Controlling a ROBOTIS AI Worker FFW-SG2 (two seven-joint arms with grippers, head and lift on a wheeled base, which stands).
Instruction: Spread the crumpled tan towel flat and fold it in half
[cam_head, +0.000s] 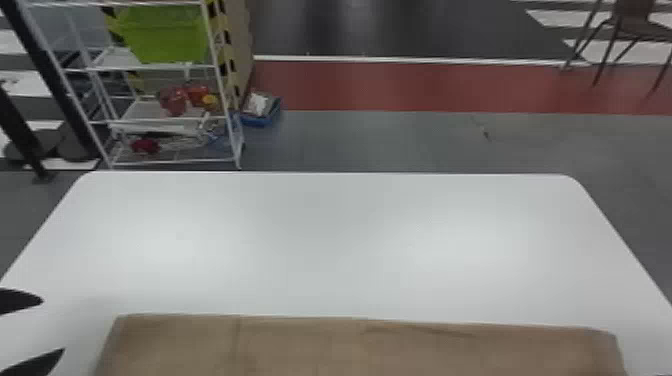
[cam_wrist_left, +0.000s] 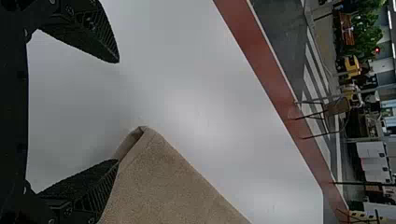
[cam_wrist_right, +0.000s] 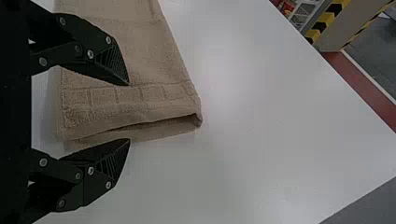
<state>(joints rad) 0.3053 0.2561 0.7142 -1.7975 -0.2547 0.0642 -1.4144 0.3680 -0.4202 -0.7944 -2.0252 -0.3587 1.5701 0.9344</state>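
At nine o'clock on the tan towel (cam_head: 350, 350), the left gripper (cam_head: 53, 325) gapes wide, empty; at three o'clock, the right gripper (cam_wrist_right: 129, 112) is half open, also empty.

This looks like a workshop or lab: white rack (cam_head: 145, 111), hazard stripes (cam_wrist_right: 325, 21), red floor band (cam_head: 425, 87).

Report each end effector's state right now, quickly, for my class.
Left end effector: open, gripping nothing, near one end of the towel.
Right end effector: open, gripping nothing, at the towel's other end.
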